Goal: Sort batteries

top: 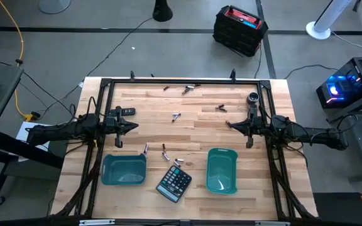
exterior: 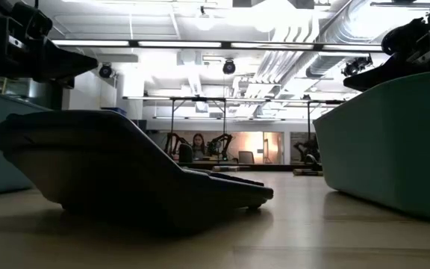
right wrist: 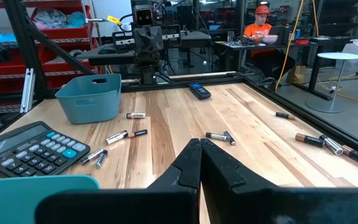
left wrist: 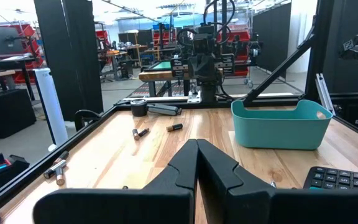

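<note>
None of the batteries appears sorted: both teal bins look empty, so the whole task seems left. The batteries lie scattered on the worktop, several just beyond the calculator, others farther away. Left claw and right claw, both clenched and holding nothing, hover above the worktop, beyond the bins from the calculator.

Batteries scattered; calculator between, seemingly, two bins.
</note>
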Action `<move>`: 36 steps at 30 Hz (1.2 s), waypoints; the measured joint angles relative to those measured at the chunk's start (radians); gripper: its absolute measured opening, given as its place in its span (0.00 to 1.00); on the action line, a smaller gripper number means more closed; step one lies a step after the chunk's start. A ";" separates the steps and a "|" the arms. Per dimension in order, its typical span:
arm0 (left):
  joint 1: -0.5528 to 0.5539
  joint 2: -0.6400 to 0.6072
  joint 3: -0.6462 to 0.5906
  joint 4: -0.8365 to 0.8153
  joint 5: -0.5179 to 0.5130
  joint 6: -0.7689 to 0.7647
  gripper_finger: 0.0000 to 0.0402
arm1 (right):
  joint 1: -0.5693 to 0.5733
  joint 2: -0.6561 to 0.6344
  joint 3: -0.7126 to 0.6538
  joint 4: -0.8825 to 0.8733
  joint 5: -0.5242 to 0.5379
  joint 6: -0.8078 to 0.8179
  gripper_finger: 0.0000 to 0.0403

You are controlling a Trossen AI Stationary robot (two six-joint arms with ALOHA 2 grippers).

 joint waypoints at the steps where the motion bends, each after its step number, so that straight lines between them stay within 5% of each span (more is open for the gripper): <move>1: 0.000 0.000 0.000 0.000 0.000 0.000 0.00 | 0.000 0.001 0.000 0.009 0.033 -0.042 0.00; 3: 0.000 0.000 0.000 0.000 0.000 0.000 0.00 | -0.002 0.009 0.000 0.105 0.117 -0.063 0.00; 9: 0.000 0.001 0.000 0.000 0.000 0.000 0.00 | -0.016 0.063 0.001 0.869 0.250 0.364 0.00; 12: 0.000 0.003 0.000 0.000 0.000 0.000 0.00 | -0.016 0.141 0.060 0.920 0.217 0.436 0.00; 18: 0.000 0.003 0.000 0.000 0.000 0.000 0.00 | 0.001 0.503 0.381 0.464 -0.015 0.470 0.00; 21: 0.000 0.003 0.000 0.000 0.000 0.000 0.00 | -0.001 0.676 0.550 0.160 -0.016 0.478 0.00; 26: 0.000 0.003 0.000 0.000 0.000 0.000 0.00 | 0.001 0.909 0.754 -0.101 -0.021 0.525 0.00; 31: 0.000 0.002 0.000 0.011 0.000 0.000 0.00 | 0.000 1.082 0.884 -0.447 -0.113 0.522 0.00; 36: -0.004 0.003 0.000 0.098 -0.003 -0.114 0.00 | -0.020 1.218 0.926 -0.896 -0.082 0.593 0.02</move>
